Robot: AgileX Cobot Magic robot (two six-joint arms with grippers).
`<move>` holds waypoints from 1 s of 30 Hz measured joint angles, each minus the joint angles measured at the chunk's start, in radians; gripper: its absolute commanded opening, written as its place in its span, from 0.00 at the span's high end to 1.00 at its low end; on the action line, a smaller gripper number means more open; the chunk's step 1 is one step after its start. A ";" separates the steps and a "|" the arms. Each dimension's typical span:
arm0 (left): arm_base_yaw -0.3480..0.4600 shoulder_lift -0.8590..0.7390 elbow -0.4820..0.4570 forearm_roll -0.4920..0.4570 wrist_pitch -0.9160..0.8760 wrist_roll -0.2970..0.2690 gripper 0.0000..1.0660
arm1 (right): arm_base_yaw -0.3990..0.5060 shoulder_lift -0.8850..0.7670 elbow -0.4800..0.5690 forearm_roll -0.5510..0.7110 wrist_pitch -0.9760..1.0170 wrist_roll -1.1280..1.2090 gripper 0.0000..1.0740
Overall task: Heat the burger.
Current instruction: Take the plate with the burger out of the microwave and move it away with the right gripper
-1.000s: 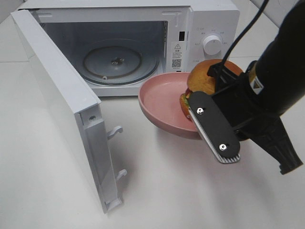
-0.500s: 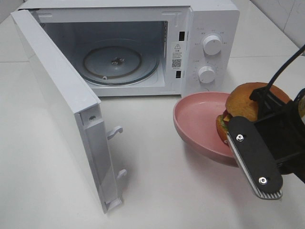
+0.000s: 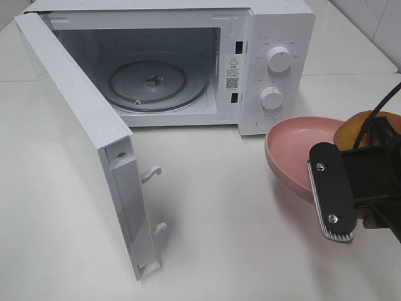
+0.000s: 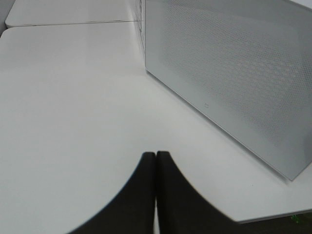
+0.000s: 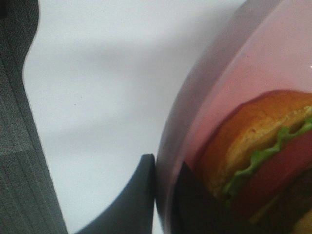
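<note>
The burger (image 3: 354,127), with its golden-brown bun, sits on a pink plate (image 3: 291,147) to the right of the open microwave (image 3: 279,25). My right gripper (image 3: 338,188) is shut on the plate's near right rim and holds it tilted well above the table. The right wrist view shows the two fingers of my right gripper (image 5: 163,168) clamped on the plate's rim (image 5: 214,87), with the burger (image 5: 258,146) and its lettuce just inside. My left gripper (image 4: 156,157) is shut and empty over bare table, beside the microwave door (image 4: 229,83).
The microwave door (image 3: 81,138) stands wide open to the left, with its latch hooks towards the front. The glass turntable (image 3: 150,81) lies inside the cavity. Two white knobs (image 3: 278,59) are on the right panel. The white table (image 3: 219,238) spreads in front.
My right gripper has carried the plate with the burger to the right and a little down, away from the microwave opening to the right of the control panel.
</note>
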 measured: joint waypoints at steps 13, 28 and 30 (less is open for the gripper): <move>0.000 0.000 0.000 0.000 0.000 0.000 1.00 | -0.007 0.153 0.000 -0.135 -0.007 0.224 1.00; 0.000 0.000 0.000 0.000 0.000 0.000 1.00 | -0.332 0.336 -0.004 -0.150 -0.223 0.299 1.00; 0.000 0.000 0.000 0.000 0.000 0.000 1.00 | -0.358 0.361 -0.014 -0.155 -0.227 0.323 1.00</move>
